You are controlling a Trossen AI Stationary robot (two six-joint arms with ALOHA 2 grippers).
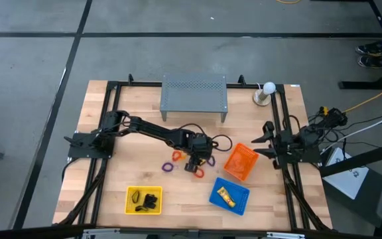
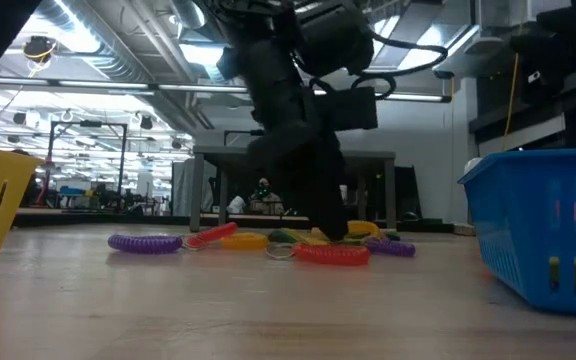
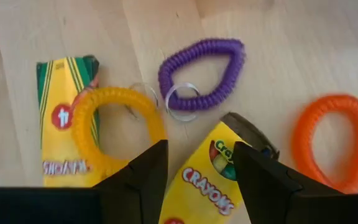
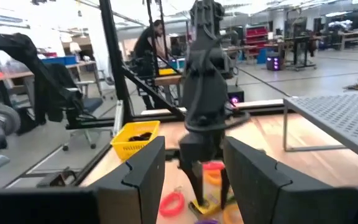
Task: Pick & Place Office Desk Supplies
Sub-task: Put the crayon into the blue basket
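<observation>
My left gripper (image 3: 197,149) stands open, pointing steeply down over the supplies in the middle of the table (image 1: 197,161). Its fingers stand on either side of a yellow crayon packet (image 3: 197,183) that lies flat, its far end dark. Nearby on the wood lie a second packet (image 3: 61,118) with a yellow loop (image 3: 114,124) on it, a purple loop (image 3: 201,71) and an orange loop (image 3: 334,146). Folded back at the table's right edge, my right gripper (image 4: 191,180) is open and level (image 1: 265,141).
The orange basket (image 1: 241,161) lies right of the left gripper. The blue basket (image 1: 229,196) and the yellow basket (image 1: 143,200) stand near the front edge. The grey shelf (image 1: 193,96) stands at the back, a white ball on a stand (image 1: 267,93) at the back right.
</observation>
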